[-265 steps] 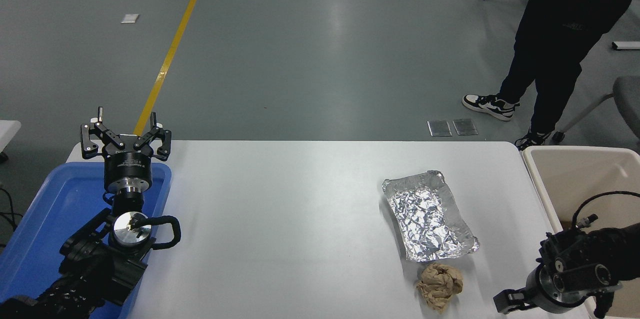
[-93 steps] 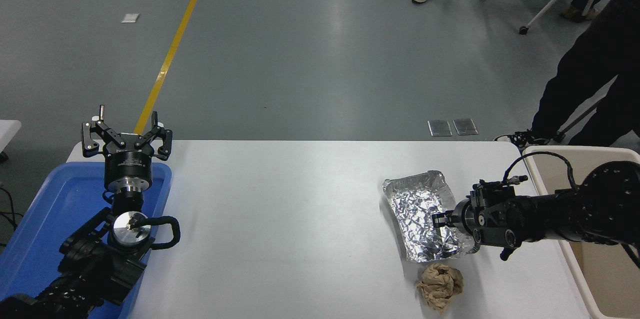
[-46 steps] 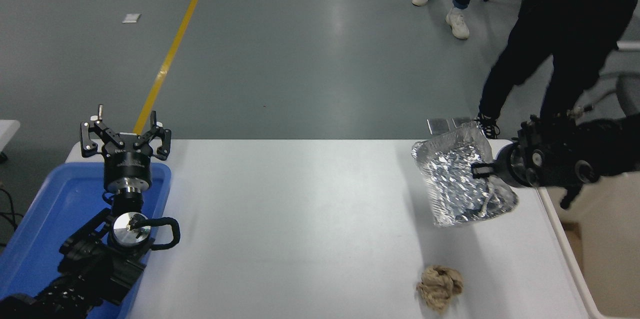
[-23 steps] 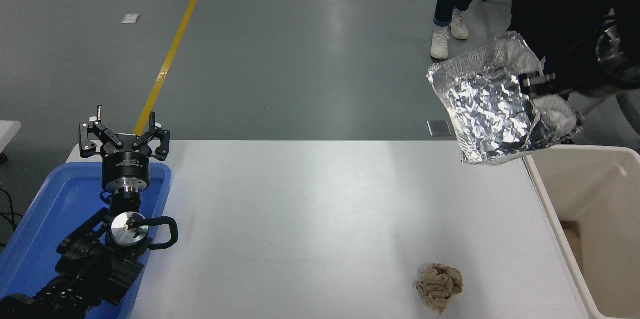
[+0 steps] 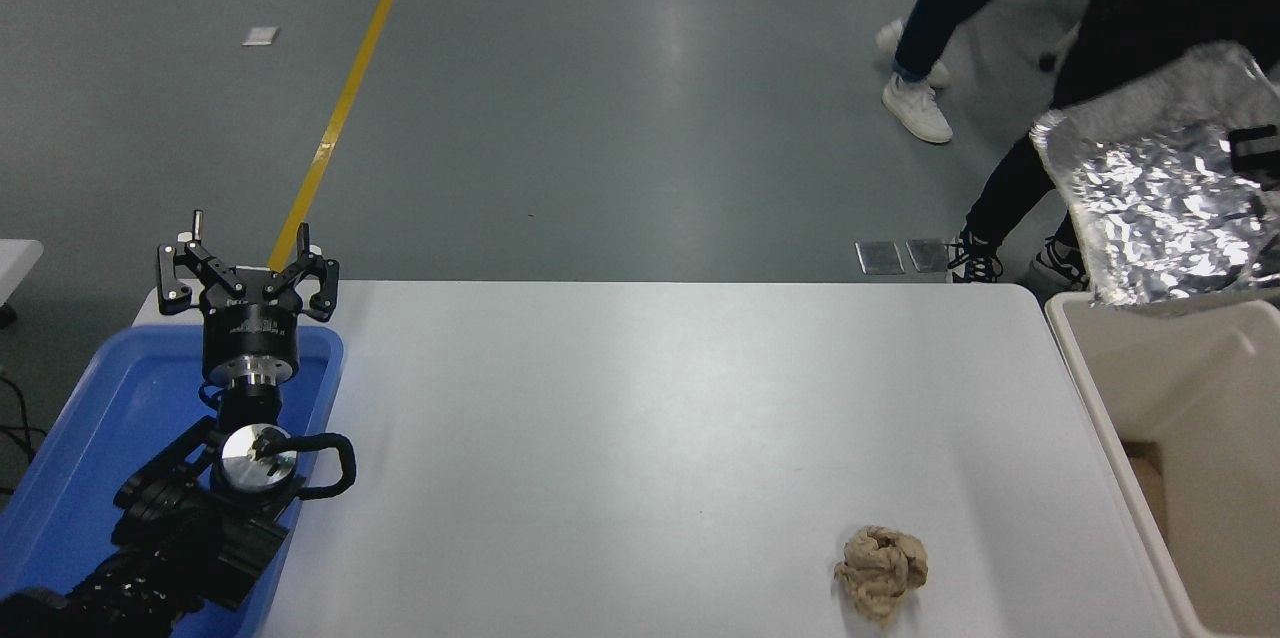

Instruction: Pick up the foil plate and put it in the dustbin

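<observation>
The foil plate [image 5: 1150, 198], crinkled silver with a raised rim, hangs tilted in the air at the right edge of the picture. It is above the far corner of the cream dustbin [image 5: 1180, 378]. My right gripper [image 5: 1256, 158] is shut on the plate's right rim; only a black finger [image 5: 1254, 140] shows, the arm is cut off by the frame. My left gripper [image 5: 248, 268] is parked open over the blue tray at the lower left, holding nothing.
A crumpled brown paper wad [image 5: 880, 573] lies near the front right of the white table [image 5: 640, 418]. A shallow blue tray [image 5: 90, 418] sits at the left edge. Two people's legs [image 5: 960, 8] stand beyond the table's far right corner.
My right gripper closed on the foil plate, lifted it off the table and carried it up and to the right, to above the dustbin. People beyond the table walked about. The left arm stayed put.
</observation>
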Controlling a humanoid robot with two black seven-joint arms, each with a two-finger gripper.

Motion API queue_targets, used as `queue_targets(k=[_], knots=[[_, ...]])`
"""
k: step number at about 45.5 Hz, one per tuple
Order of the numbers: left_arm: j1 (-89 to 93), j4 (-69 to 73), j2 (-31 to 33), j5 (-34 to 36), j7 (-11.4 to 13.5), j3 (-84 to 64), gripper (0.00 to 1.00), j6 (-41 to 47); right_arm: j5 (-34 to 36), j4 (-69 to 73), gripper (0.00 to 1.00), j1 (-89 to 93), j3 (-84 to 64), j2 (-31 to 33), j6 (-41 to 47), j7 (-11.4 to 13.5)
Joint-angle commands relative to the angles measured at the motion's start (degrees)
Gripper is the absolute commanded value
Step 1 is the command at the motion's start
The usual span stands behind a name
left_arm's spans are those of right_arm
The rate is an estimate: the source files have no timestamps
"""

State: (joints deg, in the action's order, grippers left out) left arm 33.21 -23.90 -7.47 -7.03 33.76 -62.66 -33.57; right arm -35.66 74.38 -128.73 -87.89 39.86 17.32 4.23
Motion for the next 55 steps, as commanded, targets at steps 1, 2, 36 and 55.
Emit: queue_targets(k=[1,2,36,55], knots=[[0.0,0.0,0.1,0.0,0.0,0.0,0.99,0.1,-5.6,-17.4,0.0,25.7,6.7,8.0,-10.8,0.3],[0.0,0.0,0.1,0.0,0.0,0.0,0.99,0.1,-5.4,-19.2,0.0,29.0,8.6,8.3,-11.9,0.3],[0.0,0.0,0.1,0.0,0.1,0.0,0.99,0.0,16.9,-61.1,0.0,87.1,40.8,-10.2,-19.2,1.0],[0.0,0.0,0.1,0.0,0.1,0.0,0.99,0.1,16.6,-60.2,1.0,85.5,40.4,-10.5,-17.9,1.3]])
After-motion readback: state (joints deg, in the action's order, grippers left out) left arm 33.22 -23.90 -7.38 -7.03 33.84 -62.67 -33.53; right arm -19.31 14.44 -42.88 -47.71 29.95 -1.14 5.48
